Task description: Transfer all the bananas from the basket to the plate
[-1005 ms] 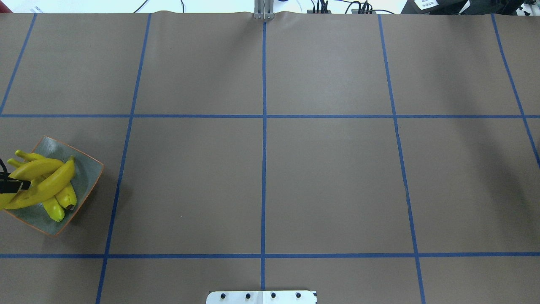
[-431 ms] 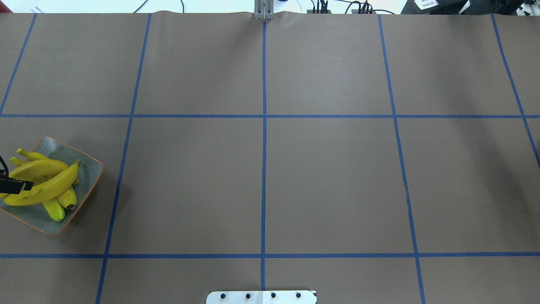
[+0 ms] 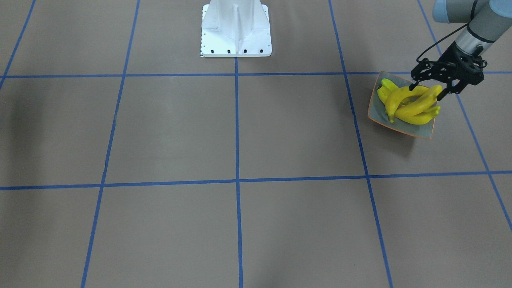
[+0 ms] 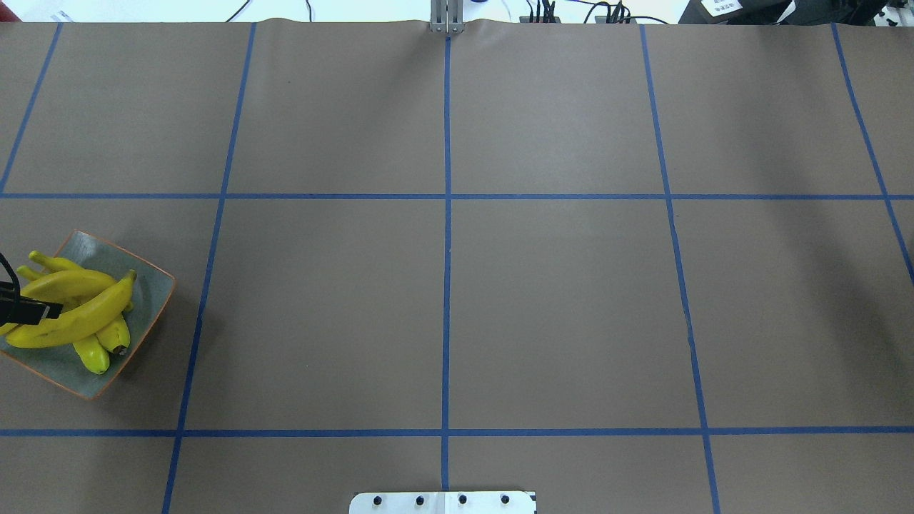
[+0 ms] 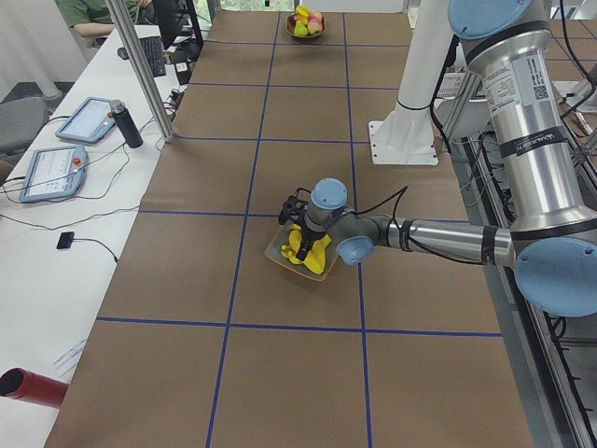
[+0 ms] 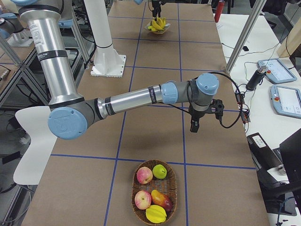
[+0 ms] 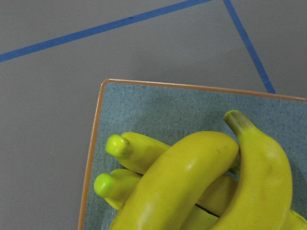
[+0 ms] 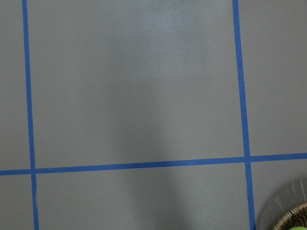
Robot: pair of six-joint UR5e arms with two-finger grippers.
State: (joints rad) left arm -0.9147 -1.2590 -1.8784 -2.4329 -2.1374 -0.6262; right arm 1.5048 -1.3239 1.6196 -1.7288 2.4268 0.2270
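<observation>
Several yellow bananas [image 3: 412, 106] lie piled in the square grey-blue plate [image 3: 420, 130] with an orange rim, at the table's left end. My left gripper [image 3: 427, 91] hovers over the pile, open, its fingers standing apart on either side of the top banana [image 4: 78, 314]. In the overhead view only one black finger [image 4: 32, 310] shows at the edge, over the plate [image 4: 153, 285]. The left wrist view looks down on the bananas [image 7: 192, 182] and plate [image 7: 158, 105]. My right gripper [image 6: 194, 126] hangs above bare table; it is open.
A wicker basket [image 6: 176, 188] at the table's right end holds apples and other fruit, with no banana visible in it. Its rim [image 8: 292, 215] shows in the right wrist view. The white robot base [image 3: 236, 30] stands mid-table at the back edge.
The top banana has come down from a raised, tilted pose to rest on the pile. The left gripper's finger shifted slightly over the plate.
</observation>
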